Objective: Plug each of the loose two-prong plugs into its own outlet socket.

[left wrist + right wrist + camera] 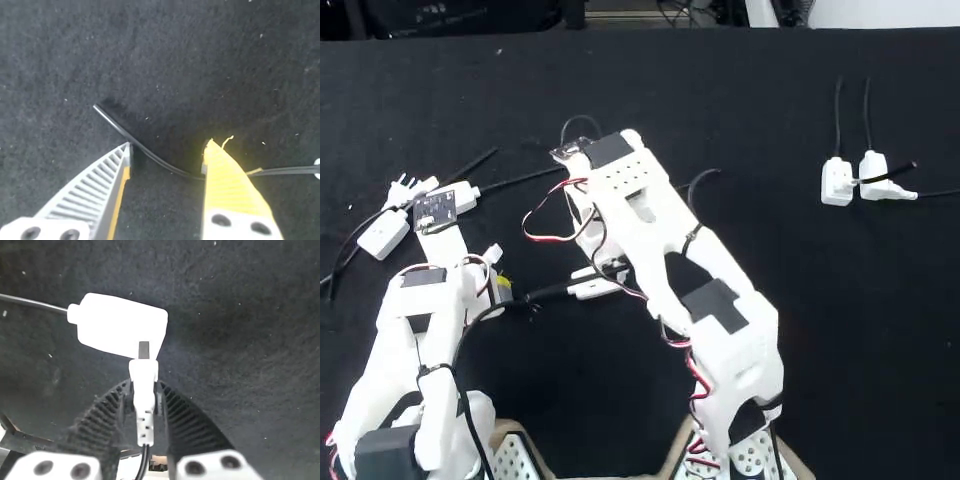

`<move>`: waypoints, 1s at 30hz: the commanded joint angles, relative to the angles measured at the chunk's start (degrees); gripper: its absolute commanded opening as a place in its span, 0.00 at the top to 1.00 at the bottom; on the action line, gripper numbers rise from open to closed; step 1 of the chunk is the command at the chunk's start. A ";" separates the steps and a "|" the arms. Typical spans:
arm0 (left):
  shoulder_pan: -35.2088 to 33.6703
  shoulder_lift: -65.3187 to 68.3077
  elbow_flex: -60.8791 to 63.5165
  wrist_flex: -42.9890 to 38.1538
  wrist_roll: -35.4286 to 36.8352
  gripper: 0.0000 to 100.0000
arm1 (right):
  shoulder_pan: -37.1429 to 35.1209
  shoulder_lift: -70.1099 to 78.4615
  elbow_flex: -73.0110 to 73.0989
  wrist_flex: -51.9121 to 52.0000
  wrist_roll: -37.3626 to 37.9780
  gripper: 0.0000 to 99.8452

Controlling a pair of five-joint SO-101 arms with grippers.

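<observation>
Snugly between ribbed right fingers, a white plug; left fingers wide astride thin black cable.

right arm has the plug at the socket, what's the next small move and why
Probably push the plug straight on into the socket: the right end effector grips it, but a dark prong shows bare between them, so it looks only partly seated.

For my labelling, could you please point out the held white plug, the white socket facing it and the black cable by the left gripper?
white plug (143, 386): right wrist view, on its body.
white socket (117, 327): right wrist view, middle of its housing.
black cable (150, 156): left wrist view, its middle stretch.
</observation>
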 commanded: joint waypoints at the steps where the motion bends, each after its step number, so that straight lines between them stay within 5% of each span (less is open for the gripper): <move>1: -0.57 -1.85 -0.75 -0.26 0.00 0.77 | 1.05 0.22 -2.95 1.14 -0.62 0.99; 17: -0.66 -2.11 -0.75 -0.09 0.00 0.77 | 0.97 2.33 -3.38 1.14 -7.47 0.99; 30: -0.66 -2.20 -0.75 -0.09 0.00 0.77 | 1.14 2.42 -6.99 2.02 -5.19 0.99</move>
